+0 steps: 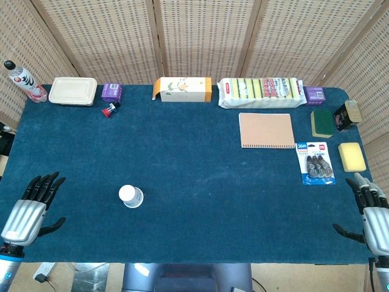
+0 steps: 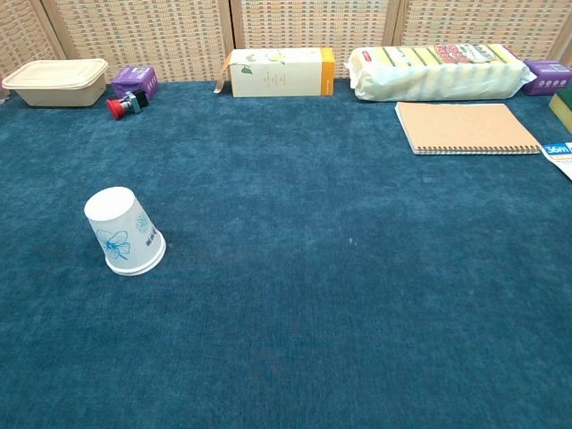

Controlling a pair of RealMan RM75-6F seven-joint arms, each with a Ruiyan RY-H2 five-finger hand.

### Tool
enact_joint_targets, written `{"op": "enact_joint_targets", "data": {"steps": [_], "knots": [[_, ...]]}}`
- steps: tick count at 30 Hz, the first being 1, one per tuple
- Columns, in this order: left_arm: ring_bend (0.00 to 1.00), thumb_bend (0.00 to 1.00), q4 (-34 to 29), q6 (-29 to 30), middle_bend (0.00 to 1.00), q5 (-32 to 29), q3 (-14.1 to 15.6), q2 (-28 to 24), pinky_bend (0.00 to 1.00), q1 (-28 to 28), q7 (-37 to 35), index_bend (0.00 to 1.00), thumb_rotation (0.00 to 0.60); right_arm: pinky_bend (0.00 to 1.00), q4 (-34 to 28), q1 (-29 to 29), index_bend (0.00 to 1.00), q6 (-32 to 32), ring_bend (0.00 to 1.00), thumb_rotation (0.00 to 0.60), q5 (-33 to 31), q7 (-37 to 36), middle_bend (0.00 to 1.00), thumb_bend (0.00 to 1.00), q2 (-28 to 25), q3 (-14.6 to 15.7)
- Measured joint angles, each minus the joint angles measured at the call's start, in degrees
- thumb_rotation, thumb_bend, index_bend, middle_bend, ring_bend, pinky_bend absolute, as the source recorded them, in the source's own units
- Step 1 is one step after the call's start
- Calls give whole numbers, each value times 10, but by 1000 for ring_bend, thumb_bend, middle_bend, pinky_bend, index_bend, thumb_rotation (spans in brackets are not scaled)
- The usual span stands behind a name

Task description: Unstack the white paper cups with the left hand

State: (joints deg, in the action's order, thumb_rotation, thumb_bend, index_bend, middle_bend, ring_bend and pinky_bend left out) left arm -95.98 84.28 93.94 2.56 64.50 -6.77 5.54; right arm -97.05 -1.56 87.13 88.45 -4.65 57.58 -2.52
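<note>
A stack of white paper cups stands upside down on the blue cloth, front left of centre. In the chest view the stack of cups shows a blue flower print and doubled rims at its base. My left hand hovers at the table's front left corner, fingers spread and empty, well left of the cups. At the front right corner my right hand hovers with fingers apart and holds nothing. Neither hand shows in the chest view.
Along the back stand a bottle, a beige lunch box, a purple box, a red push-button switch, a tea carton and a sponge pack. A notebook, sponges and a correction tape pack lie right.
</note>
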Motion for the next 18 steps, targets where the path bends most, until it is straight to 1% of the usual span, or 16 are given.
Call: {"op": "enact_joint_targets", "data": {"steps": [5,10,14,18], "knots": [[0,196,0,-4,0,2,1,1,0,-2,2,0,600,72,-2,1,44,1,0,600,-1,-2,0,126,-2,0],[0,195,-15,-24,0,11,-2,-3,0,-19,-3,0,600,72,-4,4,44,8,0,600,1,-9,0,127,-5,0],[0,195,-42,-62,0,11,-8,-14,0,-44,1,0,600,72,-4,5,45,10,0,600,2,-16,0,126,-7,-1],[0,191,-92,-127,0,-14,-22,-31,0,-82,35,0,600,73,-4,5,44,10,0,600,3,-23,0,126,-10,-1]]}}
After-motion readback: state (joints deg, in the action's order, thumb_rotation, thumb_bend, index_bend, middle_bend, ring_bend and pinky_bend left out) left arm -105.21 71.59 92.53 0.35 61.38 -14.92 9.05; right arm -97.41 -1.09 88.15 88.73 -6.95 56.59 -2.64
